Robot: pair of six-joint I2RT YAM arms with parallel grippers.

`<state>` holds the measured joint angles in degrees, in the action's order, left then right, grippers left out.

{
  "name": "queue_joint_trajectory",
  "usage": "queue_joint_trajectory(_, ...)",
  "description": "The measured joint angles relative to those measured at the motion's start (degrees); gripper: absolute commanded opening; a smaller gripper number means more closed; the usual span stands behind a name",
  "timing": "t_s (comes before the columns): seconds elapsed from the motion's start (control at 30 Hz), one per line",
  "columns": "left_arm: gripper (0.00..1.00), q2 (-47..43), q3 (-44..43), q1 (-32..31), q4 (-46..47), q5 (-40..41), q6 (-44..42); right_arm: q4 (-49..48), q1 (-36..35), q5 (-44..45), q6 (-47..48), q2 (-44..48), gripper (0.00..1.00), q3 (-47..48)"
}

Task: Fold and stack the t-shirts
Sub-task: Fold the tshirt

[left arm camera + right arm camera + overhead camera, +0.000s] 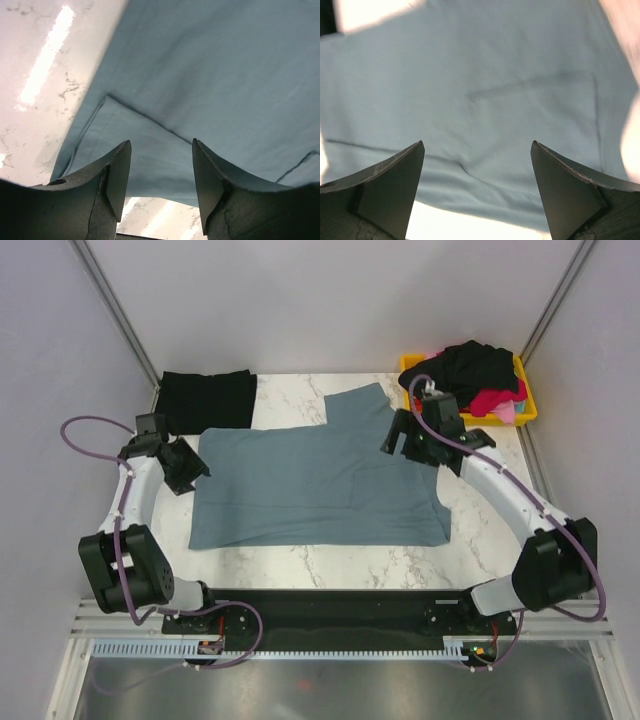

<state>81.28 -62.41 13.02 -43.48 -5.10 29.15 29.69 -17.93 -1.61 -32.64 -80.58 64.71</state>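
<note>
1. Upper left: folded black t-shirt (207, 400), flat on table (300, 560).
2. Left of centre: left gripper (161, 152) partly open, empty, over edge of blue-grey t-shirt (320, 485).
3. Centre: blue-grey t-shirt spread flat. Soft, light, limp; prob. best pinched at hem/corners.
4. Right of centre: right gripper (477, 152) wide open, empty, above the cloth.
5. Upper right: yellow bin (527, 410) w/ black shirt (475, 365) + pink-red shirt (490, 400) heaped.

Blue-grey t-shirt (210, 75) flat on marble table (45, 75), fold near edge, left tool (161, 142), 2 fingers parted
</note>
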Motion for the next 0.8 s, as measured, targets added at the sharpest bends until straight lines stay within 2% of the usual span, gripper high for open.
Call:
queue_joint_trajectory(0.13, 0.59, -2.3, 0.7, -3.0, 0.8, -0.5, -0.9, 1.1, -1.5, 0.0, 4.0, -13.3, 0.97, 21.0)
queue_joint_trajectory(0.33, 0.58, -8.6, 6.4, -7.1, 1.0, -2.6, -1.0, 4.6, -1.4, 2.8, 10.3, -42.5, 0.98, 62.2)
queue_joint_trajectory(0.4, 0.57, -10.0, 8.5, -9.4, 1.0, -2.7, -1.0, 4.6, -1.2, 3.2, 11.9, -51.2, 0.98, 72.9)
queue_joint_trajectory(0.47, 0.57, -10.1, 9.7, -11.2, 0.9, -2.7, -1.0, 3.9, -1.0, 3.8, 12.9, -56.6, 0.98, 77.5)
queue_joint_trajectory(0.8, 0.57, -10.5, 10.4, -17.7, 1.0, -2.1, -1.0, -6.7, 0.5, 13.8, 16.3, -72.2, 0.97, 81.9)
